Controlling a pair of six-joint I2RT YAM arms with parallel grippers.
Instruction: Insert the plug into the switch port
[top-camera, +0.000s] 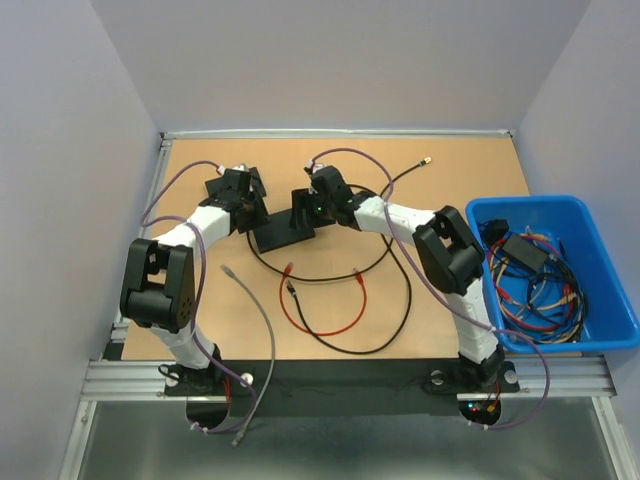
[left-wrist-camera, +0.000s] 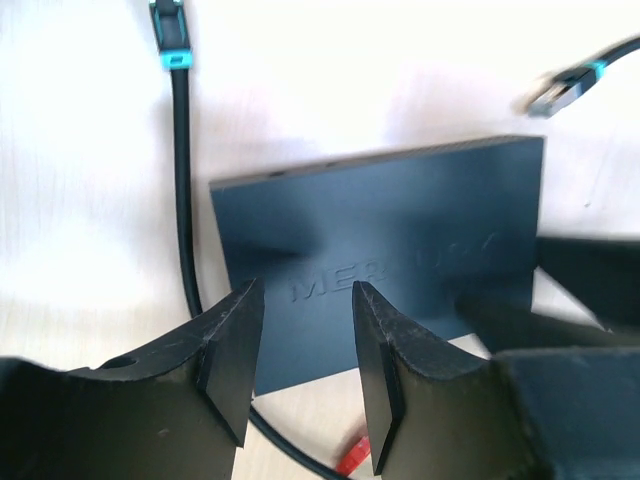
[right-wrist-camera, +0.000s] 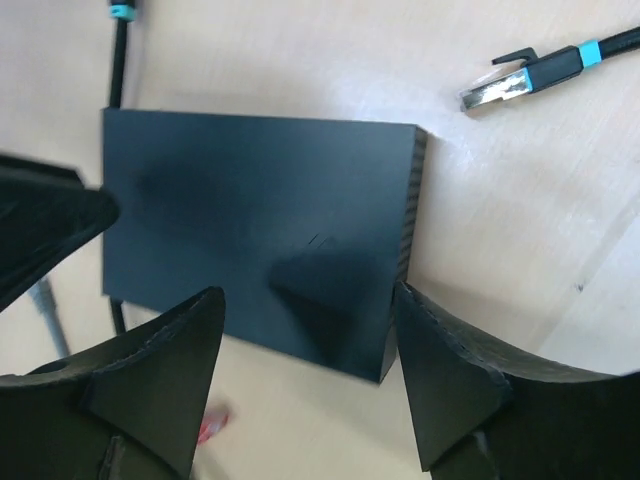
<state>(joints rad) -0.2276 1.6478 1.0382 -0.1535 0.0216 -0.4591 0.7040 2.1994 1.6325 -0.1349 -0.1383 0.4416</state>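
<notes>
Plug (right-wrist-camera: 500, 88) lies flat on surface (top-camera: 450, 170) just off a corner of switch (top-camera: 283, 236). Its metal tip faces that corner without touching, long axis roughly along the switch's long edge. Both arms reach far and inward over the mid-surface switch. Left end effector (left-wrist-camera: 300, 370) is narrowly spread, right end effector (right-wrist-camera: 305, 390) wide apart; both hold nothing.

Matte black on the switch (right-wrist-camera: 250, 230), lettering raised in the same tone. Black also on the plug (right-wrist-camera: 530, 75), banded cyan, tipped silver. Pale tan wood grain across the table (top-camera: 460, 170). Bright blue for the bin (top-camera: 530, 201) at right. Toward the near edge, a red cable (top-camera: 330, 334), a black cable (top-camera: 408, 300), a grey cable (top-camera: 268, 325). White and black on left arm (top-camera: 190, 235) and right arm (top-camera: 395, 215), with purple leads (top-camera: 348, 150)
</notes>
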